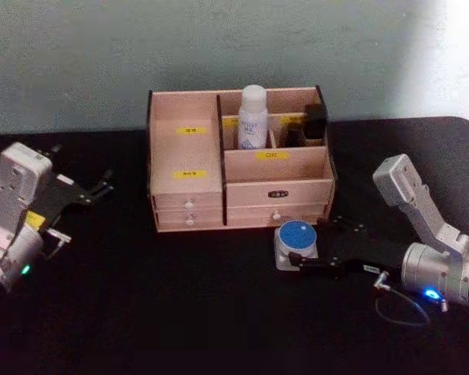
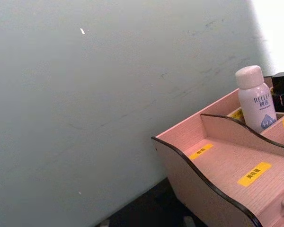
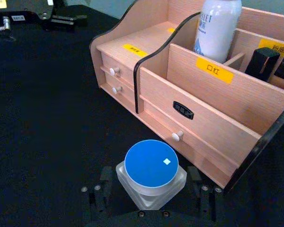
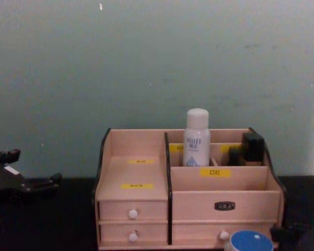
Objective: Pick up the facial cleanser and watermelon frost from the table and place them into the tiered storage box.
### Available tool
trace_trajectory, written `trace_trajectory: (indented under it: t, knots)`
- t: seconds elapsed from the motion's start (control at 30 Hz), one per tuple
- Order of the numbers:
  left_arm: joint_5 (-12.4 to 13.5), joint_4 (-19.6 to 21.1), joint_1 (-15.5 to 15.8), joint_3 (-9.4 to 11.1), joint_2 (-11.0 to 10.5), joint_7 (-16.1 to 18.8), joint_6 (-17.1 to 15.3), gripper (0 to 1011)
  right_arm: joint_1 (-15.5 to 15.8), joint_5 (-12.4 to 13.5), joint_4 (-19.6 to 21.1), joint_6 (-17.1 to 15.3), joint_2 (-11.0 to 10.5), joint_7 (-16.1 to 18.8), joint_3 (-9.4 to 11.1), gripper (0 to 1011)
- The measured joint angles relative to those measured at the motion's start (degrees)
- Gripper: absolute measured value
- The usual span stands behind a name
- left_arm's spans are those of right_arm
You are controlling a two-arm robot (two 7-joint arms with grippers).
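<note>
**Legible markings: white bottle and tiered storage box**

White bottle (image 2: 255, 101), at 12 o'clock in the tiered storage box (image 3: 203, 118): brand "RELLET" in grey capitals, small Chinese characters beneath not legible, large "HA" lower down. Yellow label (image 3: 214, 70) on the middle compartment front, 3 o'clock: "口红". Yellow label (image 3: 276, 48) at the rear, 1 o'clock: "粉底". Dark plaque (image 3: 183, 109) on the open front compartment's front panel, 4 o'clock: lettering too small to read. Two yellow step labels (image 2: 254, 173), at 8 and 10 o'clock: characters illegible.
</note>
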State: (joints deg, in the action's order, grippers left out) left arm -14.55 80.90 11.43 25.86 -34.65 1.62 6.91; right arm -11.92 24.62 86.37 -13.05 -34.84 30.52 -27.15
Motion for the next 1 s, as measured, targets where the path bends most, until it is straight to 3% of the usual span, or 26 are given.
trace_trajectory:
  t: [1.0]
  knots:
    - [0.0,0.0,0.0,0.0,0.0,0.0,0.0,1001,-3.1,-0.9,-3.9,-0.5,2.7,0.4,-1.6,1002]
